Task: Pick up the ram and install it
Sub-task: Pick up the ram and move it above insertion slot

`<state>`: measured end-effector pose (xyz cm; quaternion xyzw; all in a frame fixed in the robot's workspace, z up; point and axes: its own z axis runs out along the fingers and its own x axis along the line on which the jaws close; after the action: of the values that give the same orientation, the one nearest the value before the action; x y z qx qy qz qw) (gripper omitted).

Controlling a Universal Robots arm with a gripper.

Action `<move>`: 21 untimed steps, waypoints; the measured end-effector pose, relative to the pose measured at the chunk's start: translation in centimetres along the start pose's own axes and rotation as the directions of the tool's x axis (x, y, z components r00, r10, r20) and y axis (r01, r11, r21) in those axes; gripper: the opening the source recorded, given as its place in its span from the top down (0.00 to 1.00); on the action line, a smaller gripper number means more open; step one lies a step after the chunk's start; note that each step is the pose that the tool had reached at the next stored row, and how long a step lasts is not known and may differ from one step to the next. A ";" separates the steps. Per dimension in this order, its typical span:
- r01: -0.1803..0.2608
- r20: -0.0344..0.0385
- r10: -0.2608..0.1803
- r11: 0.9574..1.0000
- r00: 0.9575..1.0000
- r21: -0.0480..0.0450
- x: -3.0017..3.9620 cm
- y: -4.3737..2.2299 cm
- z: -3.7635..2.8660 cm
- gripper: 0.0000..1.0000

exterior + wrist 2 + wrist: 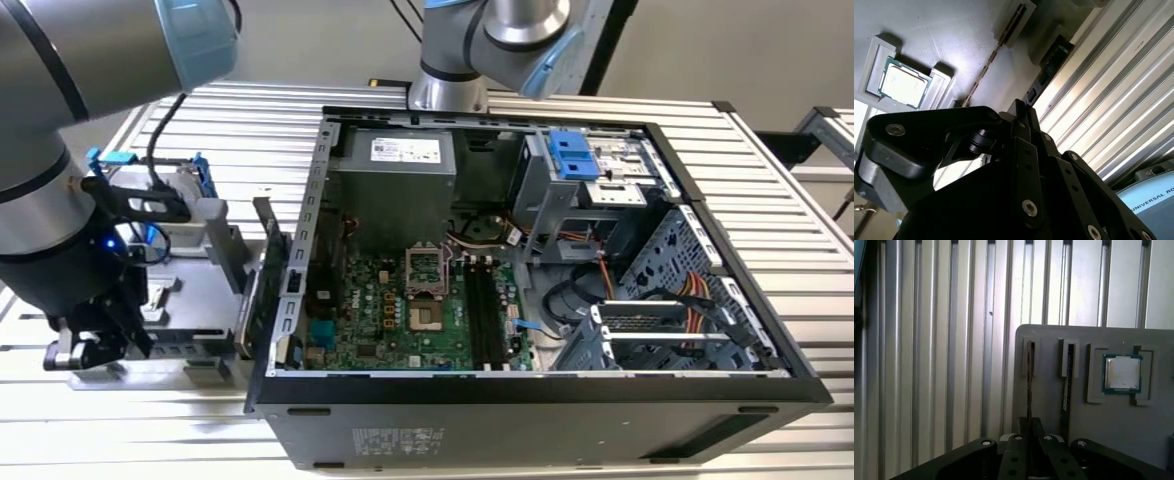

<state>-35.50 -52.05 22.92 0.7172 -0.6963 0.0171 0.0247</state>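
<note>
Ram [1030, 385] in the first wrist view is a thin stick that stands on its long edge in a narrow slot of the grey tray [1046, 400], so only its edge is seen. I judge it light and stiff but fragile. The board should not be bent and the contacts should not be pressed, so the good place to hold it is across the two flat faces, near the middle of its length, with moderate force. A second stick [1068, 390] stands in the neighbour slot just beside it, and a processor chip [1122, 372] lies flat in a pocket of the same tray, which rests on the ribbed metal counter [929, 365]. The gripper [1030, 426] is directly over the ram. Its fingers [1024, 434] stand almost together, one on each face of the stick, so I judge they are clamped on it, and the ram seems to sit in its slot, not lifted. In the second wrist view the ram [995, 50] runs as a brownish line across the tray [954, 30] toward the gripper [1023, 111], whose tips show hardly a gap. In the exterior view the gripper [100, 350] is low at the tray [187, 270], at the exterior view's left of the open computer case [561, 430]. It is well apart from the long memory slots [483, 310] on the board inside, which look unfilled.
</note>
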 end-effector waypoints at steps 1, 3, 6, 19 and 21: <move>0.000 0.000 0.000 1.000 1.000 0.000 0.01 0.00 -0.10 1.00; 0.000 0.000 0.000 1.000 1.000 0.000 0.02 0.00 -0.28 1.00; 0.000 0.000 0.000 1.000 1.000 0.000 0.03 0.01 -0.55 1.00; 0.000 0.000 0.000 1.000 1.000 0.000 0.11 0.02 -1.80 1.00; 0.000 0.000 0.000 1.000 1.000 0.000 0.12 0.02 -2.03 1.00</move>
<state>-35.50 -52.05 24.95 0.7172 -0.6963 0.0171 0.0247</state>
